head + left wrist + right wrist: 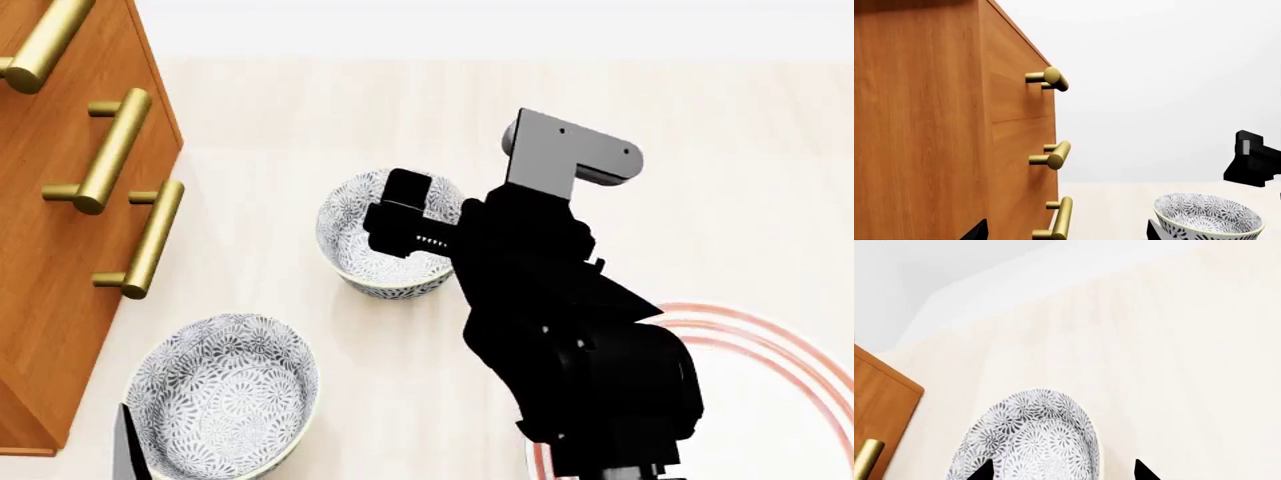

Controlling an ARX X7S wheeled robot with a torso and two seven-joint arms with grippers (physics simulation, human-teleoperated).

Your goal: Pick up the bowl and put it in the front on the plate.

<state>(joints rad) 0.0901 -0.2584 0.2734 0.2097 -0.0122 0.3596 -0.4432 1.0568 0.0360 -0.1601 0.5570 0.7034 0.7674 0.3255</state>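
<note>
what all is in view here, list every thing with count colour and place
bowls: two seen, white with grey flower pattern; far one at the table's middle under the right pincer, near one at the front left
plate: one, white with red rings, front right, partly hidden by the arm
cabinet: one, orange-brown wood, on the left
handles: three, brass, on the cabinet's front
table: one, pale cream, under everything
right arm: black with a grey block, reaching to the far bowl
right pincer: black tips either side of the bowl's rim, open
left pincer: only dark tips show, state unclear
</note>
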